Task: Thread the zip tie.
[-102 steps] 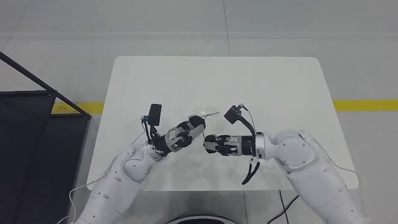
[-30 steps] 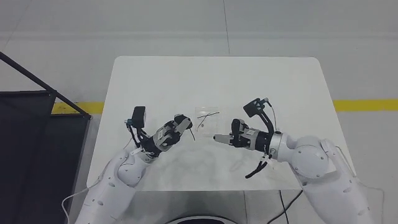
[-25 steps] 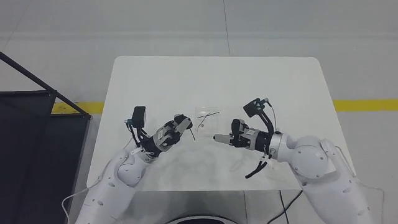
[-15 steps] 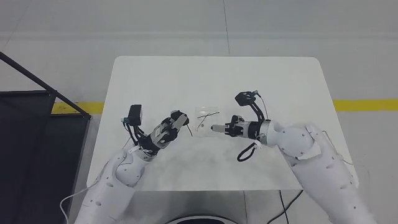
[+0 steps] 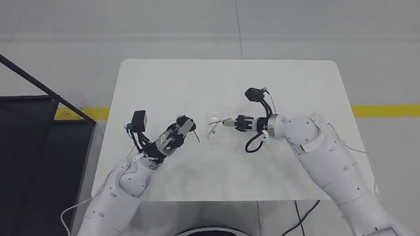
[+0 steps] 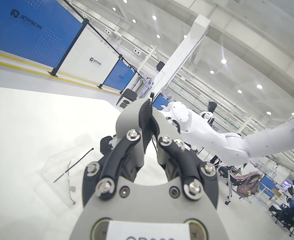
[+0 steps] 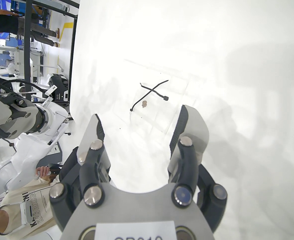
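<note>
Moved: right gripper [image 5: 228, 123], formerly close by the left gripper [image 5: 186, 123], now out at the edge of the clear tray [image 7: 173, 116]; left arm drawn back toward its own side.
Right gripper: jaws spread, nothing held.
Left gripper: clamped on one zip tie [image 6: 151, 96], head poking past the fingertips, held above the table [image 5: 295, 92].
Tray: two loose ties [image 7: 152, 91], crossed.
</note>
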